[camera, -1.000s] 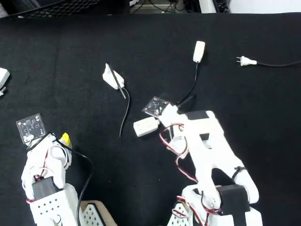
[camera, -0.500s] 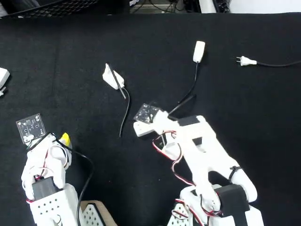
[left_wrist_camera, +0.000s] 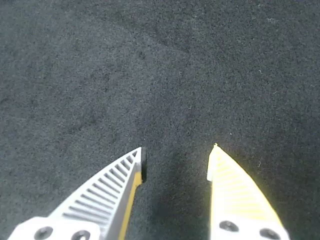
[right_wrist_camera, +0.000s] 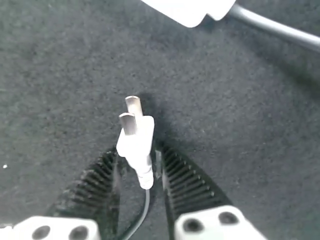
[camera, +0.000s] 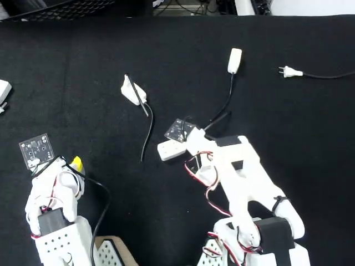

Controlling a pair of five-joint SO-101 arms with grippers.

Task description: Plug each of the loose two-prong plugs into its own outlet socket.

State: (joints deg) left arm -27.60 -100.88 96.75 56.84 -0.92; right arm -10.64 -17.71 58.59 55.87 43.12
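1. Black cloth covers the counter (camera: 66,55). One arm stands near centre and the other at 8 o'clock.
2. Grip: right pincer (right_wrist_camera: 136,150) is clamped on a plug (right_wrist_camera: 135,132). The prongs are bare and point away from the wrist, and the cord trails back between the jaws.
3. White block (camera: 171,149), probably a socket, lies just off centre at 7 o'clock, beside that arm's head.
4. Change: over the last second the arm swung toward 8 o'clock, over the block, then eased back toward 2 o'clock. The block did not shift.
5. Reading: this looks like lining up, with nothing inserted yet. The prongs likely need re-aiming.
6. Idle: left pincer (left_wrist_camera: 175,152) is part open, holds nothing, and hangs over bare cloth.
7. Second plug (camera: 289,71) lies loose at 2 o'clock, with a socket (camera: 234,60) at 1 o'clock.
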